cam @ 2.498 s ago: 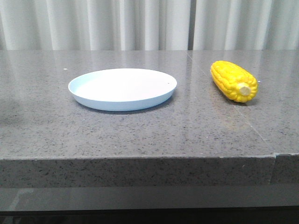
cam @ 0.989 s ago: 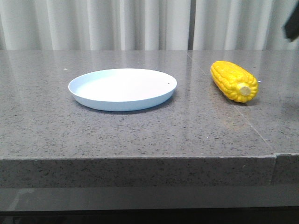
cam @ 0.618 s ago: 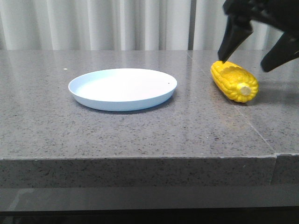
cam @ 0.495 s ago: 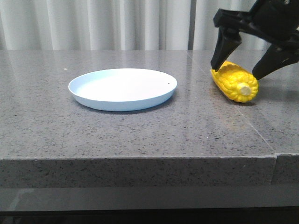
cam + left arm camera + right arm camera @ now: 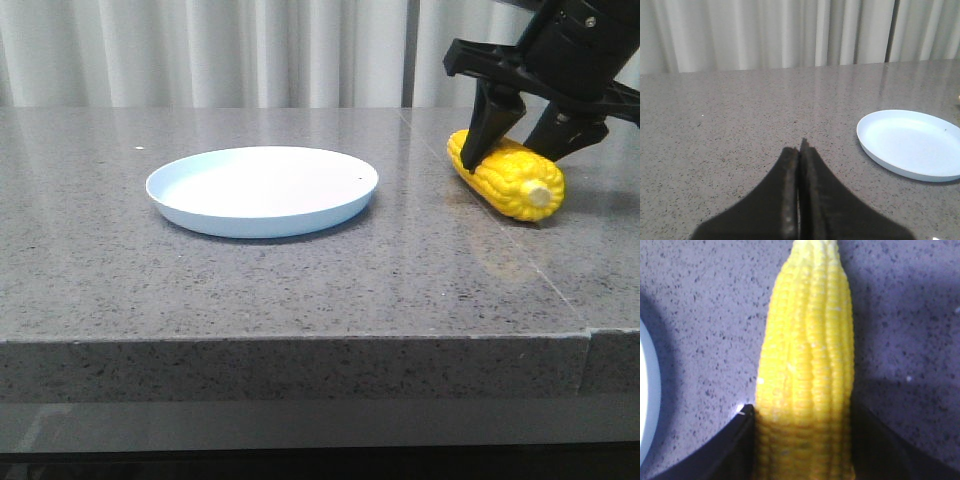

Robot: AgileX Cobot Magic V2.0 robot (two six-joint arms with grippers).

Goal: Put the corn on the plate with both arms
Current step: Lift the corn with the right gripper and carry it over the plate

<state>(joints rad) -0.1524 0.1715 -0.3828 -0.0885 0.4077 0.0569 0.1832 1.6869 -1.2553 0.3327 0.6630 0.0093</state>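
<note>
The yellow corn (image 5: 510, 178) lies on the grey stone table at the right, its cream stub end toward the front. My right gripper (image 5: 505, 155) has come down over it from above, with one dark finger against each side of the cob. In the right wrist view the corn (image 5: 807, 355) fills the gap between the fingers of the right gripper (image 5: 802, 412), which press on both its sides. The pale blue-white plate (image 5: 260, 185) sits empty left of the corn; it also shows in the left wrist view (image 5: 912, 142). My left gripper (image 5: 800, 145) is shut and empty, over bare table beside the plate.
The table's front edge (image 5: 300, 340) runs across the front view, with a seam in the slab at the right (image 5: 588, 335). A pale curtain (image 5: 200, 50) hangs behind the table. The plate's rim (image 5: 645, 405) shows at the edge of the right wrist view.
My right gripper came into view from the upper right, dropped over the corn and closed on its sides. The corn shifted slightly to the right. The plate has not moved.
</note>
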